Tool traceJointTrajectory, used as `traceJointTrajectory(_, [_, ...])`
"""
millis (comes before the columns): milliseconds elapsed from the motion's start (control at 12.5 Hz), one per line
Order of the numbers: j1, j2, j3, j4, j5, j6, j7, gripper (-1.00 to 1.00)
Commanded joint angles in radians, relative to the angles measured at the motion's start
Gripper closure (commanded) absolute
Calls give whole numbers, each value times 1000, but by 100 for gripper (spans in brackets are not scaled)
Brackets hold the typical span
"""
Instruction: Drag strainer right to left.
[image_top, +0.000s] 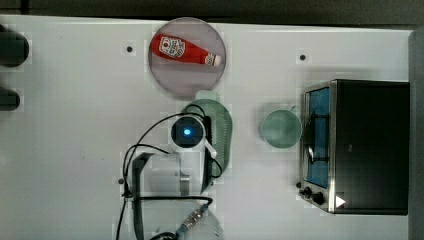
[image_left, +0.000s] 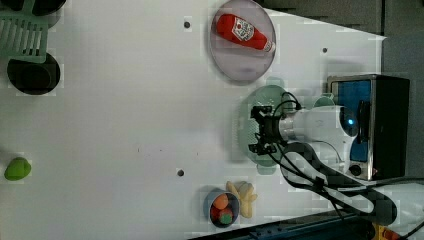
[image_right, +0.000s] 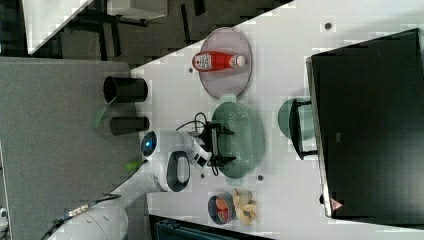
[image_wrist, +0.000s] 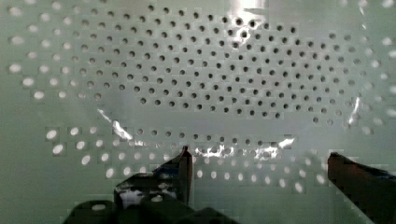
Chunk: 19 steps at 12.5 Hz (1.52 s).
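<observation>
One pale green strainer (image_right: 242, 137) sits mid-table, between the grey plate (image_right: 220, 82) carrying a ketchup bottle (image_right: 217, 61) and a small bowl (image_right: 220, 207) of toy food, with a round green cup (image_top: 280, 128) nearby before the toaster oven (image_top: 367, 145). Over its perforated basin, the gripper (image_wrist: 259, 163) hangs with fingers (image_wrist: 184, 163) spread wide, holding nothing.

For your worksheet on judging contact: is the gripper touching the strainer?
Cannot tell. In the wrist view the open gripper hangs close over the strainer bowl, but neither a gap nor contact at the fingertips shows plainly.
</observation>
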Motion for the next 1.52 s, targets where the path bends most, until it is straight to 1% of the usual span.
traceJointTrajectory(80, [100, -25, 43, 13, 29, -25, 141, -100])
traceJointTrajectory(320, [170, -17, 55, 40, 29, -25, 278, -100])
traceJointTrajectory(640, [257, 21, 55, 99, 30, -24, 343, -100])
traceJointTrajectory(960, [328, 81, 55, 195, 30, -28, 436, -100])
traceJointTrajectory(1360, [406, 148, 55, 293, 34, -27, 459, -100])
traceJointTrajectory(1520, [433, 171, 55, 331, 34, -27, 508, -100])
